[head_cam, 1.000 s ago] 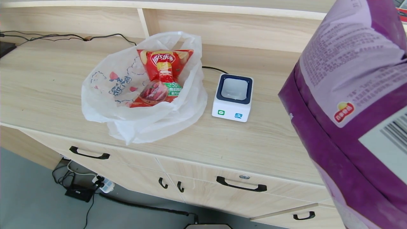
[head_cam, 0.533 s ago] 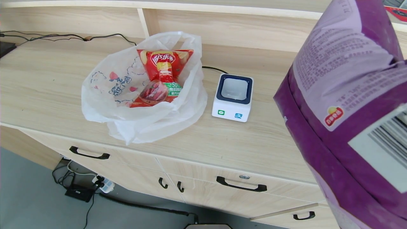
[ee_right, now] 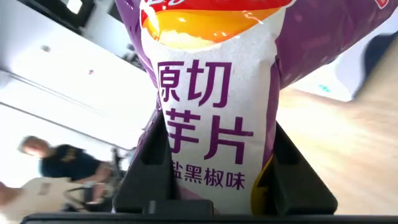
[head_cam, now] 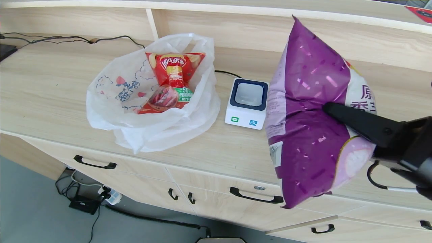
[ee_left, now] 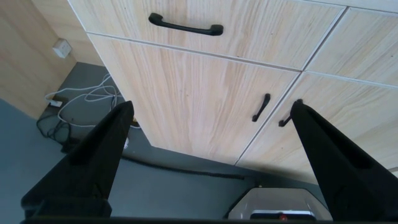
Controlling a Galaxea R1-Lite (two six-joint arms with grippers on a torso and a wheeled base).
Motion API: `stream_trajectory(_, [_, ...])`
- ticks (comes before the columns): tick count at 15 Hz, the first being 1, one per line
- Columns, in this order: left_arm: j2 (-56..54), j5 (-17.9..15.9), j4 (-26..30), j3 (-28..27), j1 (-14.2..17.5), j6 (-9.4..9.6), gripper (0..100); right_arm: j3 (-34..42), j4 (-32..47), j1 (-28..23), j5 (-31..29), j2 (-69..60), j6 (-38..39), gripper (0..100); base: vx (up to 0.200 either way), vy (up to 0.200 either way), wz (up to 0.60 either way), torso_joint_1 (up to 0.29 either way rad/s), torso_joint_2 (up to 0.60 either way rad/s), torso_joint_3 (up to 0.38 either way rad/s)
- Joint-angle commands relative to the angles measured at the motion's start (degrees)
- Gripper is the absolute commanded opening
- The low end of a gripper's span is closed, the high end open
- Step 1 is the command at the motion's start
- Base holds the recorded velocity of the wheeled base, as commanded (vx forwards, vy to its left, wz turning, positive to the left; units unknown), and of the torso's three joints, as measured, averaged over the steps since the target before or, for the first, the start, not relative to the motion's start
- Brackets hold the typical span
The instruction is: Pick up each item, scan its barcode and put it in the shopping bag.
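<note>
My right gripper [head_cam: 329,109] is shut on a purple chip bag [head_cam: 307,131], holding it in the air just right of the white barcode scanner [head_cam: 248,103]. The bag's barcode label sits on its lower left side, edge-on. In the right wrist view both fingers [ee_right: 149,177] press the sides of the purple bag [ee_right: 214,106]. A white shopping bag [head_cam: 111,101] lies open on the counter left of the scanner, with a red chip bag [head_cam: 172,81] inside. My left gripper [ee_left: 211,106] is open below counter height, facing the cabinet doors.
The wooden counter [head_cam: 47,87] has a raised back ledge with a divider [head_cam: 157,23]. Black cables [head_cam: 67,38] run along the back left. Drawers with black handles [head_cam: 256,197] sit under the front edge. A power strip and cords [head_cam: 101,195] lie on the floor.
The purple bag has moved away from the head camera, down and left toward the scanner, and turned so its barcode label no longer faces the camera. The right gripper's finger has come into view.
</note>
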Motion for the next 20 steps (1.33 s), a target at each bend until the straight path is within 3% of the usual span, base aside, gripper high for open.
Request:
stream_trajectory(1, [0.1,0.0,0.1,0.0,0.0,0.04,100,-8.5,9.9,-9.7,-5.5,2.1,-18.4,0,0.0,0.0,0.0,0.0,0.0,0.0])
stream_trajectory(4, [0.1,-0.1,0.1,0.0,-0.1,-0.05,100,-16.6,17.3,-14.1,-6.1,0.4,-35.3,0,0.0,0.0,0.0,0.0,0.0,0.0])
stream_trajectory(6, [0.1,0.0,0.1,0.0,-0.1,-0.05,100,-17.2,17.3,-14.1,-8.9,0.3,-39.9,0,-0.2,0.0,0.0,0.002,0.0,0.002])
stream_trajectory(9, [0.1,-0.1,0.1,0.0,-0.1,-0.05,100,-15.8,17.5,-14.4,-12.0,-0.9,-40.8,0,-0.2,0.0,0.0,0.01,0.01,-0.001])
stream_trajectory(12, [0.1,0.0,0.1,0.0,-0.1,0.13,100,-13.0,18.5,-14.7,-12.7,-2.8,-40.6,0,0.0,0.0,0.0,0.0,0.0,0.0])
stream_trajectory(20, [0.1,0.0,0.1,0.0,-0.1,-0.57,100,-11.5,19.2,-16.4,-12.6,-4.2,-38.9,0,0.0,0.2,0.0,0.007,0.0,0.002])
